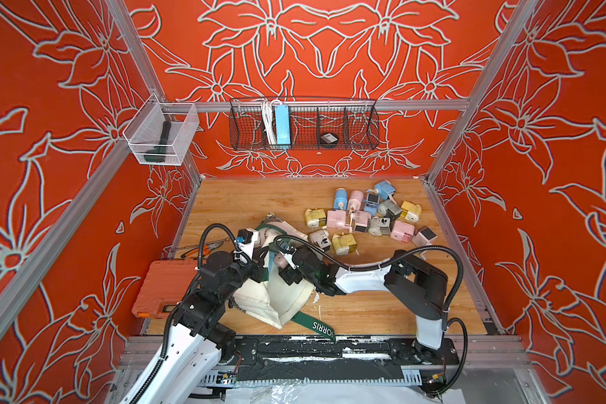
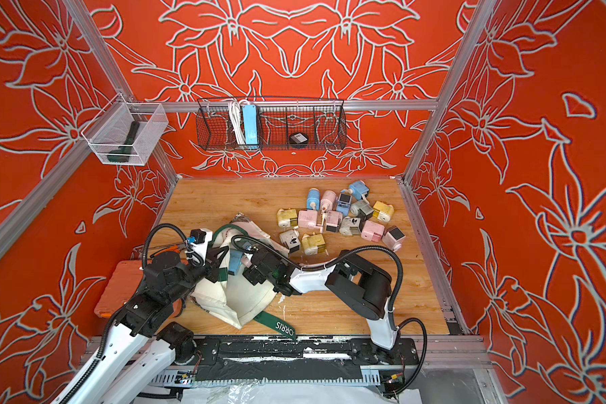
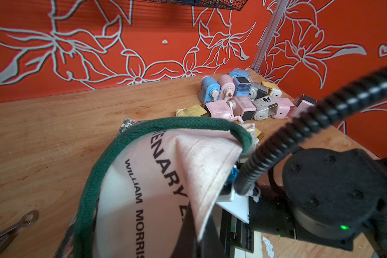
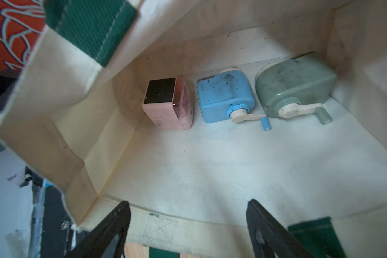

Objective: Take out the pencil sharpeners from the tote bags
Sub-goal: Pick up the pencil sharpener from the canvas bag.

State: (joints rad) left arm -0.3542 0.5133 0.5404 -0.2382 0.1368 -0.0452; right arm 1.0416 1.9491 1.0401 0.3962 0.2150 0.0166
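At the far left we see a clear mesh bin hanging on the frame with a dark tool inside. Below it an orange case lies at the left edge of the wooden table. Next comes the left gripper, its jaws closed on the near-left rim of the tote bag beside a green handle patch, with the cloth raised so the mouth gapes. In the left wrist view the cream canvas is pinched at its edge between the dark fingers. The bag sits at the table's front centre, slumped on its side, with one lettered green handle trailing toward the front rail. Inside it, in the right wrist view, three sharpeners lie in a row against the far fold. They are a pink sharpener with a black face, a blue sharpener and a grey-green sharpener, the last two with their cranks pointing our way. The right gripper hangs at the bag's mouth, spread wide and empty, its fingertips just over the near rim and well apart from the three. Further right, on the bare wood behind the bag, over a dozen sharpeners lie heaped together in pink, blue, yellow and grey, many touching. Above them on the back wall hangs a wire basket that holds a blue power strip.
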